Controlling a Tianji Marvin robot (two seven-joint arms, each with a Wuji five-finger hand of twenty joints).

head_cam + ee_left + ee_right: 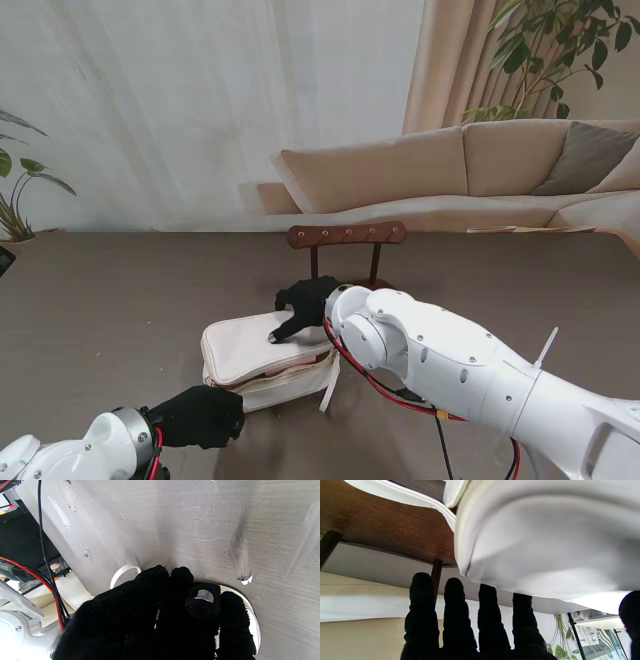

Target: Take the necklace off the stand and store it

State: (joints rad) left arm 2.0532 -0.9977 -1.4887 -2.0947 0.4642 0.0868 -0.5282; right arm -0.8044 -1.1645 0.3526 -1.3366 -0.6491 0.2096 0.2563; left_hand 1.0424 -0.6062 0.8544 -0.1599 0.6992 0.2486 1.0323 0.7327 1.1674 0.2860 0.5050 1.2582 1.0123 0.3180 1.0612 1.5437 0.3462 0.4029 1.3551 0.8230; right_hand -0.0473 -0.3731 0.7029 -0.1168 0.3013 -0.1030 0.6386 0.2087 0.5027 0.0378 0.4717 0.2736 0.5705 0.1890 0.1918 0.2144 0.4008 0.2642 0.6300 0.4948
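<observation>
Stand view: a cream zippered pouch [265, 355] lies on the grey-brown tabletop [110, 310], flap uppermost, a pale strap hanging off its right near corner. Just behind it stands the wooden necklace stand [347, 236], a dark crossbar with small pegs on two thin posts; its base is partly hidden by the right arm. No necklace can be made out on the pegs or anywhere else in any view; if present it is hidden or too small to tell. Right robot hand [305, 305], black-gloved, rests fingers-down on the far right part of the pouch top, fingers spread, one fingertip pressing the fabric. Right wrist view confirms this: four fingers [456, 610] extended and apart, lying against the white pouch [545, 542], nothing pinched between them; the stand's brown base [387, 527] sits beside the pouch. Left robot hand [200, 416] sits nearer to me, just left of the pouch's near edge, fingers curled in. Left wrist view: the curled fingers [203, 602] close loosely; whether they hold anything, cannot tell.
</observation>
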